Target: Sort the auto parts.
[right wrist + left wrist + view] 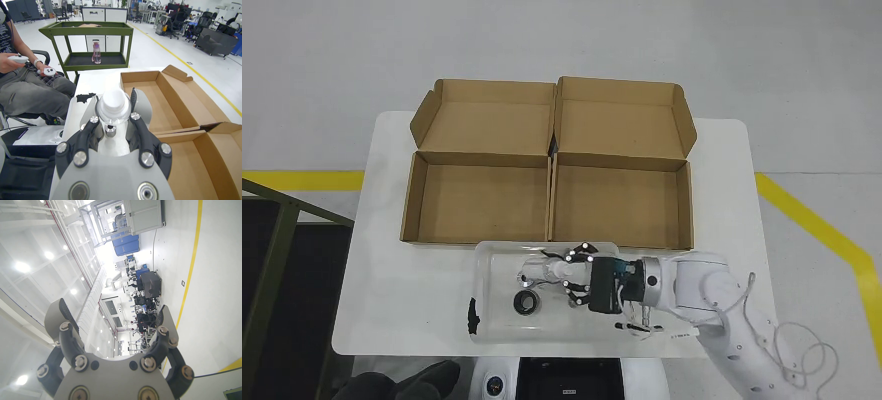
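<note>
By the desk's [382, 300] near edge, right fingers [140, 106] clamp a rounded white-capped part [114, 99] that may squirt free; left fingers [56, 313] gape empty.

Sides of white part [114, 103] hidden by right hand [114, 97] fingers [142, 107].

This is a big industrial hall run as a robotics lab. The pale, glossy floor [189, 37] carries yellow lane lines [191, 266]. High overhead, round ceiling lights [21, 266] hang among white beams, with a red pipe [75, 258] running alongside. Further back stand blue machine cabinets [125, 245] and a metal-framed enclosure [143, 217]. Rows of workstations with black office chairs [175, 20] fill one side. An olive-green steel trolley [85, 28] with a pink water bottle [96, 52] is parked beside the white table [372, 280].
</note>
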{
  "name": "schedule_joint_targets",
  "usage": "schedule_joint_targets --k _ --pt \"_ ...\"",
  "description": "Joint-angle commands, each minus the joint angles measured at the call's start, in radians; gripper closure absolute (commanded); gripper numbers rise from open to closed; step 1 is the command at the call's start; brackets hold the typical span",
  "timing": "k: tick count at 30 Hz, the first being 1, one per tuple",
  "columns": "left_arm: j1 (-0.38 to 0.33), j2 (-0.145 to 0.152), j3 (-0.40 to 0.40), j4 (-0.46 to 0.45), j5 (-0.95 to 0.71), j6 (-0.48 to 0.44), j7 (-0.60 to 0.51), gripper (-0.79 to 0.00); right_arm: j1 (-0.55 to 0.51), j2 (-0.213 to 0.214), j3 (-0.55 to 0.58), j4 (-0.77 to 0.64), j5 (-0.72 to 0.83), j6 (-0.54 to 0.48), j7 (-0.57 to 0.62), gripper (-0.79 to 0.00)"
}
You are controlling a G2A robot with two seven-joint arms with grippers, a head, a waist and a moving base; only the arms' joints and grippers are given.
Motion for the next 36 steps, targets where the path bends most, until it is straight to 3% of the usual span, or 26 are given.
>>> schedule_joint_targets --k 1,15,29,36 --pt "0.0 0.0 0.0 0.0 0.0 0.0 0.0 -0.785 0.004 0.0 0.004 0.005 -0.009 -0.008 -0.042 0.0" --pt "0.0 0.0 0.0 0.0 0.0 0.0 0.0 -0.785 0.004 0.003 0.058 0.048 0.033 0.025 -0.219 0.0" --pt "0.0 0.0 0.0 0.0 0.0 0.0 0.0 -0.785 0.004 0.006 0.108 0.101 0.1 0.077 -0.246 0.0" --pt "0.0 0.0 0.0 0.0 0.0 0.0 0.0 -0.785 0.029 0.005 0.105 0.151 0.147 0.096 -0.192 0.0"
